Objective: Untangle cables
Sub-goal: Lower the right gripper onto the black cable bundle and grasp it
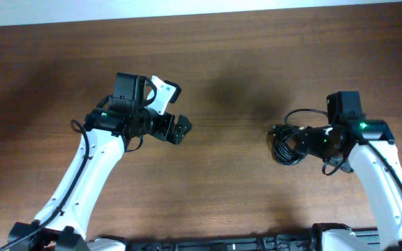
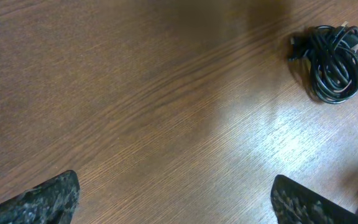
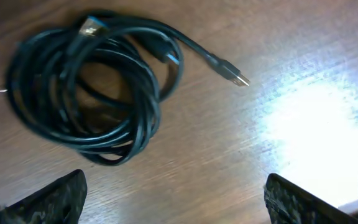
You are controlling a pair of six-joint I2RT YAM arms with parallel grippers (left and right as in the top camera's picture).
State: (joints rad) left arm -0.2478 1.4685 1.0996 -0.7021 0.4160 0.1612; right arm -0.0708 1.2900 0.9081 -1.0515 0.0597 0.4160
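The cables (image 1: 283, 148) lie in one coiled black clump on the right half of the wooden table. In the right wrist view the cables (image 3: 86, 87) sit up and to the left of my fingers, with a metal plug end (image 3: 235, 75) sticking out to the right. My right gripper (image 3: 176, 208) is open, just short of the coil, with only bare wood between its fingers. From above, the right gripper (image 1: 304, 139) is at the clump's right edge. My left gripper (image 1: 179, 130) hangs open over the table's middle left, far from the cables (image 2: 334, 62), and holds nothing.
The brown wooden table (image 1: 222, 195) fills the views. A white wall strip (image 1: 187, 10) runs along its far edge. The arm bases (image 1: 208, 244) stand at the near edge. A bright glare patch (image 3: 316, 118) lies on the wood right of the coil.
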